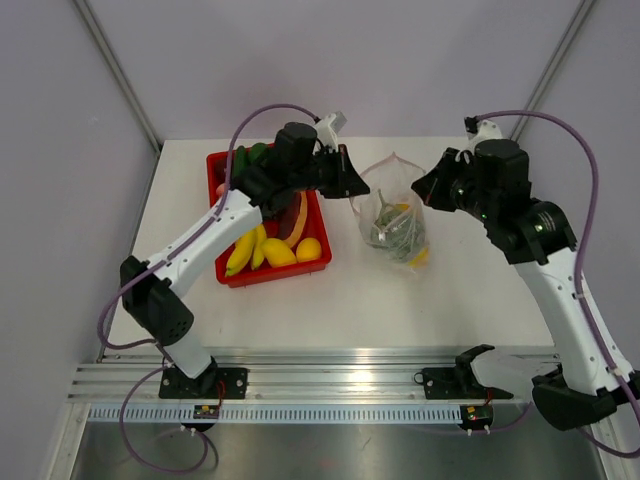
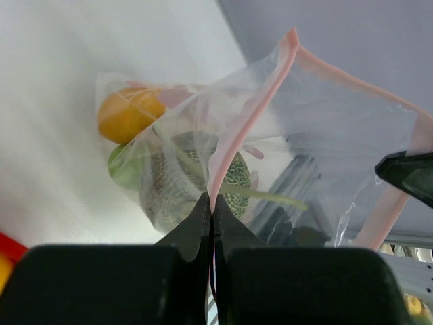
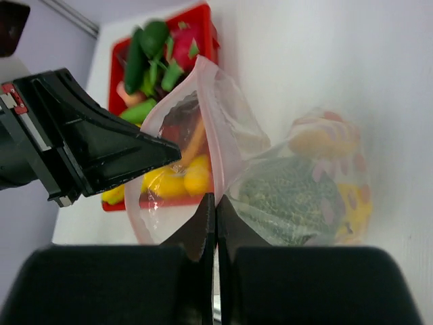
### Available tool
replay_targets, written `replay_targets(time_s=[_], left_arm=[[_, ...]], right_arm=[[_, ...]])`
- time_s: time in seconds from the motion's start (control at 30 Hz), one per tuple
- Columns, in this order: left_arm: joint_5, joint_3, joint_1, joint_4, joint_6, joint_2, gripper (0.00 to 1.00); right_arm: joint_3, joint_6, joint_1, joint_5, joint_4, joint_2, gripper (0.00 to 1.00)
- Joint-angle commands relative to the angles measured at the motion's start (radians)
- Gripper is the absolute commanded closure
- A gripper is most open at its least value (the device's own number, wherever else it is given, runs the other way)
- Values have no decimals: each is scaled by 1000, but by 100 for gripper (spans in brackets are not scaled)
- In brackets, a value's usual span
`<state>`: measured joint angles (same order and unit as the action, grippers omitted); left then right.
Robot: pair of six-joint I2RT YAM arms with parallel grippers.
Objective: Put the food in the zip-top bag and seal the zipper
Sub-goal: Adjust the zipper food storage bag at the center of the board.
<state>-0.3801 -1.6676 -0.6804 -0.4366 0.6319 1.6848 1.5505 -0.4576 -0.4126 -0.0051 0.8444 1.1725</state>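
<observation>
1. The zip-top bag [image 1: 393,215] is clear, crinkly plastic, and its zipper [image 2: 247,115] is a thin pink strip.
2. The melon [image 3: 291,200] is grey-green with a pale netted pattern. In the left wrist view an orange-yellow fruit [image 2: 128,114] shows at its 10 o'clock and a green piece [image 2: 124,169] at its 9 o'clock.
3. The tray [image 1: 262,277] is red; the bananas [image 1: 243,252] are yellow.
4. The worktop [image 1: 400,310] is white; the left end effector [image 2: 211,203] and right end effector [image 3: 215,203] are black.

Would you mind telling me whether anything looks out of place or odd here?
Nothing is spilled or damaged. The one oddity: the left end effector and right end effector are both shut on the zipper of the zip-top bag, while much of the food sits in the red tray.
</observation>
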Motion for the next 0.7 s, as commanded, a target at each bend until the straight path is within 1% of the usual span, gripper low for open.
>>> replay_targets(time_s=[0.0, 0.1, 0.2, 0.27, 0.3, 0.37, 0.4, 0.43, 0.47, 0.5, 0.6, 0.67], left_arm=[[15, -45, -5, 35, -47, -96, 100], [-9, 34, -1, 51, -40, -50, 100], [-66, 63, -2, 49, -31, -7, 100], [-60, 89, -2, 45, -43, -4, 100], [-54, 85, -2, 38, -50, 6, 100], [-57, 13, -2, -14, -73, 26, 100], [-65, -26, -2, -40, -84, 45, 100], [-62, -79, 1, -104, -104, 50, 100], [-40, -142, 1, -116, -109, 49, 100], [-45, -170, 1, -102, -118, 30, 100], [-46, -188, 2, -96, -124, 7, 100], [-52, -166, 1, -82, -130, 6, 100]], right_arm=[[48, 31, -5, 57, -33, -73, 100], [-109, 11, -5, 85, -36, -92, 100], [-225, -15, -5, 91, -33, -119, 100], [-251, -24, -3, 108, -28, -149, 100], [-238, -24, -5, 119, -27, -157, 100], [-175, -13, -3, 97, -16, -151, 100], [-91, -1, -3, 85, -15, -143, 100], [-46, 7, -5, 77, -11, -123, 100], [-5, 11, -5, 65, -5, -117, 100], [63, 20, -5, 60, -7, -109, 100], [112, 37, -5, 57, -11, -116, 100], [94, 43, -5, 94, -5, -125, 100]])
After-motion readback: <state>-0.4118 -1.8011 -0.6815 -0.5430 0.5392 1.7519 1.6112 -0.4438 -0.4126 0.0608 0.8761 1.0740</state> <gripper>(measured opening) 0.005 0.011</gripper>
